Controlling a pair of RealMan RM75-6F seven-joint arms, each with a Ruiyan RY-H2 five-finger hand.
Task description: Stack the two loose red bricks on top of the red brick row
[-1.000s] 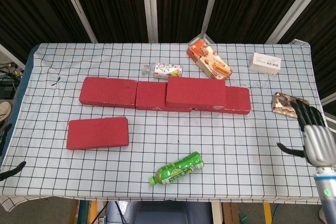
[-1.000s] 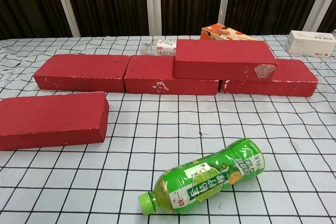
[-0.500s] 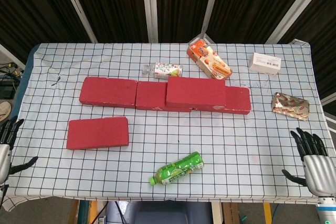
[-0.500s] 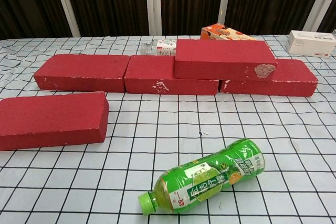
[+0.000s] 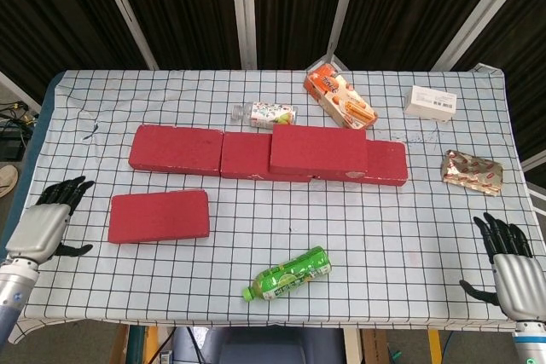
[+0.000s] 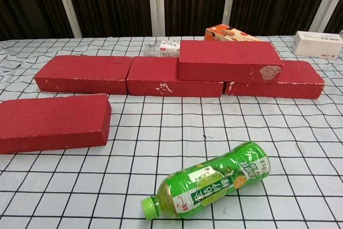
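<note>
- The loose red rectangular brick [image 5: 159, 216] lies flat on the checked tabletop [image 5: 401, 219], in front of the left end of the red brick row [image 5: 247, 156].
- The left robot hand [image 5: 49, 221] hovers just left of it, fingers spread, holding nothing.
- A second red brick [image 5: 318, 150] already sits on the row (right of centre).
- The right robot hand [image 5: 508, 260] is well apart at the tabletop's right edge, fingers apart, empty.

head: high, looking down | chest: low, close; both share brick row [image 5: 266, 153]
</note>
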